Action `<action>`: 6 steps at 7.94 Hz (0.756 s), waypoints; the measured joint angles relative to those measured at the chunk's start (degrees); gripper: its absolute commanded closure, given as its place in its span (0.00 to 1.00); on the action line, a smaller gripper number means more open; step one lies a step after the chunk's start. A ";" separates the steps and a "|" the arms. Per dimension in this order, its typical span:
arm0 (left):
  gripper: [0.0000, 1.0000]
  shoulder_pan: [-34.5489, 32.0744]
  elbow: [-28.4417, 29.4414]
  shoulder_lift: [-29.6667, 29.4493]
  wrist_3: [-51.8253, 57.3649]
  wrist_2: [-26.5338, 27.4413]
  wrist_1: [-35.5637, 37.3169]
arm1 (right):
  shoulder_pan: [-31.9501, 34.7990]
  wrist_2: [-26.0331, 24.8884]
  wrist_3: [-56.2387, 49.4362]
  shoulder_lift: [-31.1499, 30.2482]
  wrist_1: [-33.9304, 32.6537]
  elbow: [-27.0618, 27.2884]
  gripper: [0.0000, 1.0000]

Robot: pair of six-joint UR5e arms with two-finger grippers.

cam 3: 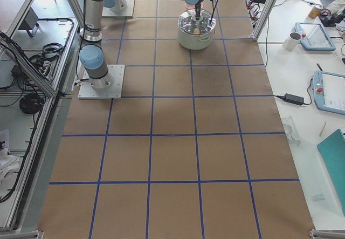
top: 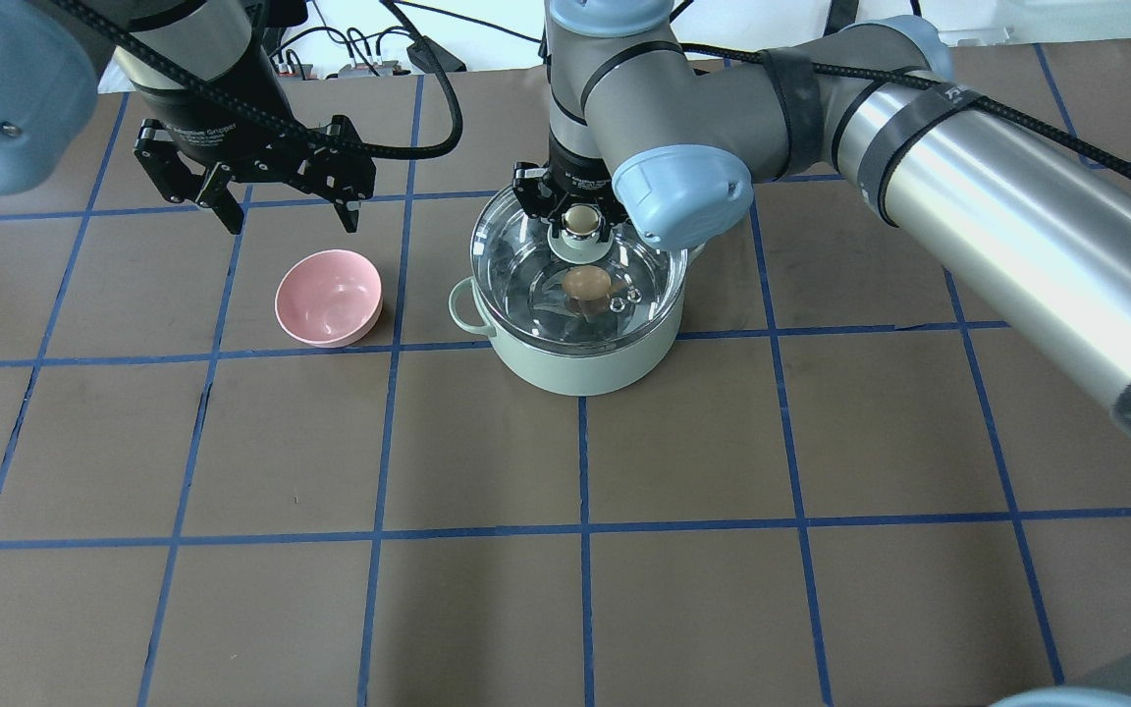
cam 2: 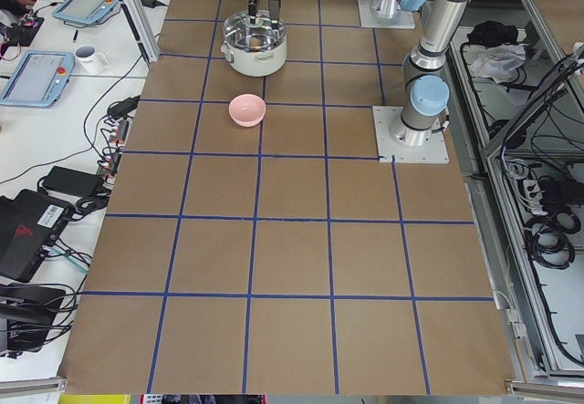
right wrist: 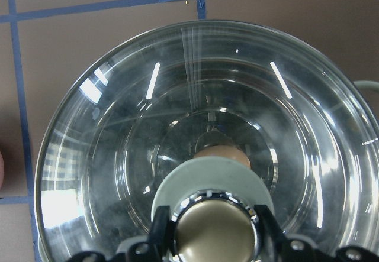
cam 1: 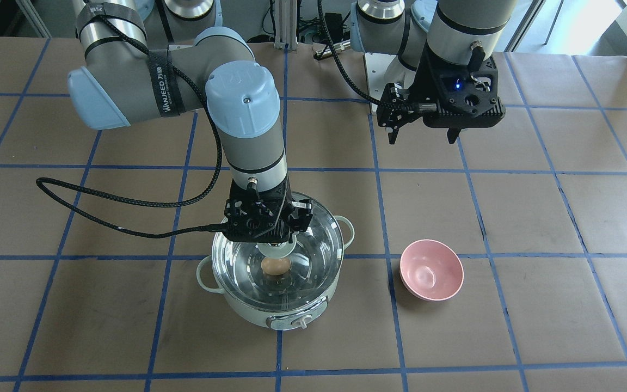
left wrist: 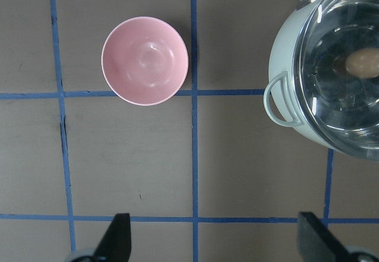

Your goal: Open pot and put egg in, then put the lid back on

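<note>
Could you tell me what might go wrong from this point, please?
1. The right tool holds the lid by its knob, seemingly just above the pot, and centring is hard to judge. Released early or off-centre, it could drop, seat crooked or chip.
2. The egg lies loose in the pot's middle; a falling lid or jolted pot might crack it.

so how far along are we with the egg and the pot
Done: the egg lies inside the pot, and the pink bowl is empty. In hand: the right gripper holds the glass lid over the pot. Left: seat the lid if it isn't fully down (I cannot tell), then release. The left gripper hangs open.
</note>
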 measured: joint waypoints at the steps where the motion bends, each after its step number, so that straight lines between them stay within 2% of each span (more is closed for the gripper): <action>1: 0.00 0.00 0.01 0.00 0.00 0.00 0.00 | 0.00 -0.11 0.02 0.00 0.00 0.04 0.50; 3: 0.00 0.00 0.02 0.00 0.00 0.00 0.00 | 0.00 -0.41 0.01 0.00 0.00 0.08 0.35; 6: 0.00 0.00 0.02 0.00 0.00 0.00 0.00 | 0.00 -0.34 0.12 -0.01 0.00 0.10 0.22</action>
